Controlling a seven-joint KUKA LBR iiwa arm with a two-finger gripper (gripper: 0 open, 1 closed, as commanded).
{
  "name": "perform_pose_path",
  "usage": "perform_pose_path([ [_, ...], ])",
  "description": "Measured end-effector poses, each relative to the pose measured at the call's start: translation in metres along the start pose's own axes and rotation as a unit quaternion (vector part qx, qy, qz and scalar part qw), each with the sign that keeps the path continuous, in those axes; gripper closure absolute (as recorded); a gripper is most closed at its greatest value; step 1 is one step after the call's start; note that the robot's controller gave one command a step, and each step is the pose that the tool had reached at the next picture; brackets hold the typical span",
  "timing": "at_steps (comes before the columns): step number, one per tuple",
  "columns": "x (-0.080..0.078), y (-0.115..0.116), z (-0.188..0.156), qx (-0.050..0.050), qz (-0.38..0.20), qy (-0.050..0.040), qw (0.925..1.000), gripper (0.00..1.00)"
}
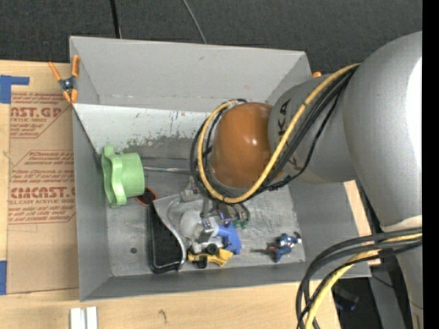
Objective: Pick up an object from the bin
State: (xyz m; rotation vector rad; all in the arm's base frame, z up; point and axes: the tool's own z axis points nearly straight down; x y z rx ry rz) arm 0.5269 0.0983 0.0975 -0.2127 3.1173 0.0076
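My gripper [204, 222] hangs under the arm's wrist, low in the front middle of the bin. It is down among a clear plastic wrapper [173, 214] and a small blue and yellow toy [223, 245]. Just left of it lies a flat black case [163, 247], partly under the wrapper. Nothing can be made out in the gripper's grasp.
A light green plastic cup [122, 175] lies on its side at the bin's left wall, with a red bit [145, 198] beside it. A small blue and red figure [282, 245] lies at the front right. The arm covers the bin's right and back middle.
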Motion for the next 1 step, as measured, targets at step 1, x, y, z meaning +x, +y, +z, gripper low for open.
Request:
perform_pose_path([
  [1,0.0000,0.0000,0.0000,0.000,0.000,0.0000,1.0000,1.00],
])
